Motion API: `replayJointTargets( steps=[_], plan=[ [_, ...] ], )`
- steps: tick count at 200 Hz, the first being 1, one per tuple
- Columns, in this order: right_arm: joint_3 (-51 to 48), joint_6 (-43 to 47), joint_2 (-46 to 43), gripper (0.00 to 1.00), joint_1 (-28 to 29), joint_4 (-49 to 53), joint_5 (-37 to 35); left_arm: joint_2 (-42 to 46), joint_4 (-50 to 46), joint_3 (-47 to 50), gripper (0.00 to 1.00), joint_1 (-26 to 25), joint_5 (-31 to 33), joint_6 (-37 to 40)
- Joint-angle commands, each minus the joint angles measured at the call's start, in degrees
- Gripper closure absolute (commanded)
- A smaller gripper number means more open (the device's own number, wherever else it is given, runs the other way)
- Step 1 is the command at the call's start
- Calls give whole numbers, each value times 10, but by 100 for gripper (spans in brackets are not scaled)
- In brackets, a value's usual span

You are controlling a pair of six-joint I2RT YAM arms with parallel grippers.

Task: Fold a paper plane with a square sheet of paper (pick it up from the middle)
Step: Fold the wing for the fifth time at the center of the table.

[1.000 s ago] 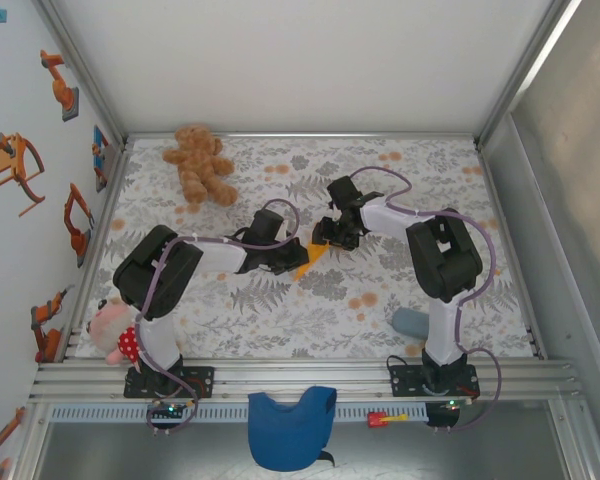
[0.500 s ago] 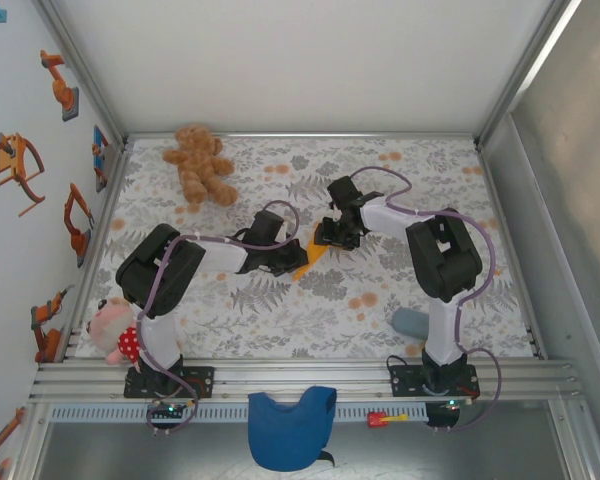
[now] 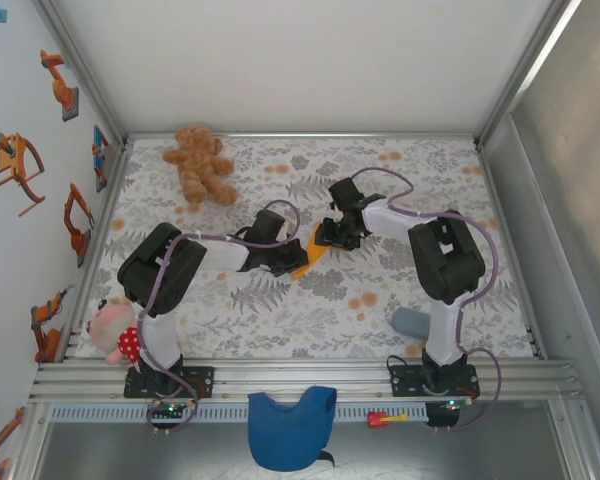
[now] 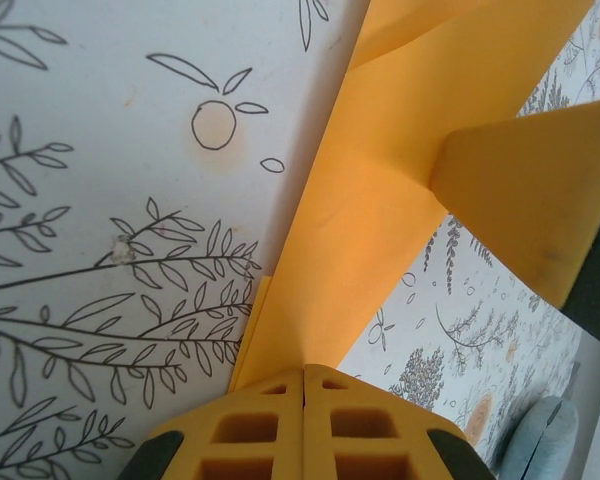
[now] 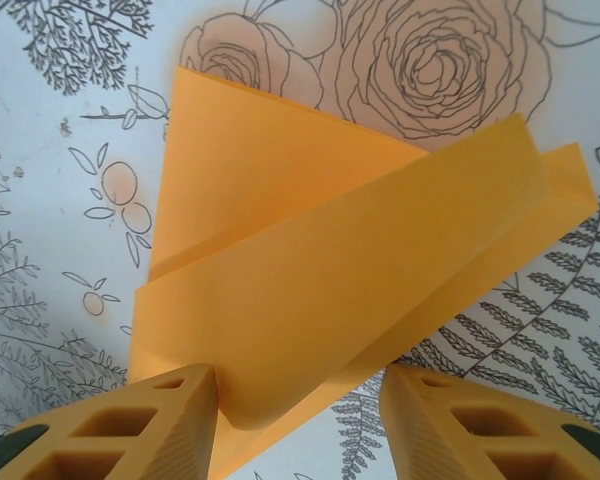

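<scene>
The orange paper [image 3: 311,257], folded into a narrow pointed shape, lies on the flower-patterned table [image 3: 280,320] between both grippers. My left gripper [image 3: 288,262] is shut, and its joined fingertips [image 4: 304,378] rest on the paper's near end [image 4: 350,250]; the sheet spreads flat from under them. My right gripper [image 3: 330,238] is at the paper's far end and stands open. A raised, curled flap [image 5: 350,290] sits between its fingers [image 5: 170,425], and the left finger touches the flap's edge. A lower layer [image 5: 240,170] lies flat on the table.
A brown teddy bear [image 3: 202,165] lies at the far left. A pink plush toy [image 3: 110,332] sits by the left arm's base. A grey-blue object [image 3: 412,322] is near the right arm's base. A blue cloth [image 3: 292,425] hangs over the front rail.
The left arm has stayed about where it was. The paper and the right gripper stay about where they were.
</scene>
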State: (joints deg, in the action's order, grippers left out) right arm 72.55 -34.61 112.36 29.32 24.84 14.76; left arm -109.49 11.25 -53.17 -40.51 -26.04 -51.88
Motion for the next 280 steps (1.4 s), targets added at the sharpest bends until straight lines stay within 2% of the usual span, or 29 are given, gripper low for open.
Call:
replayJointTargets(
  steps=[1,43,74,103,138,174,227,280],
  plan=[
    [-32,8,-12,51,-2,-14,-10,-25,-84,6,95,-6,38,17],
    [-82,10,-126,51,-13,-48,-15,-24,-85,6,96,-7,39,18],
    [-117,10,-159,57,-12,-110,42,-22,-82,5,96,-6,39,18],
    [-100,11,-129,73,-1,-131,90,-23,-77,5,97,-7,36,17],
    [-79,5,-80,84,9,-155,122,-23,-74,7,97,-6,33,15],
    [-60,9,-40,86,10,-151,117,-23,-72,10,97,-6,31,12],
    [-52,28,-13,88,3,-120,60,-20,-74,12,97,-6,30,9],
    [-61,40,12,90,-9,-118,54,-12,-69,15,97,-6,25,7]
  ],
)
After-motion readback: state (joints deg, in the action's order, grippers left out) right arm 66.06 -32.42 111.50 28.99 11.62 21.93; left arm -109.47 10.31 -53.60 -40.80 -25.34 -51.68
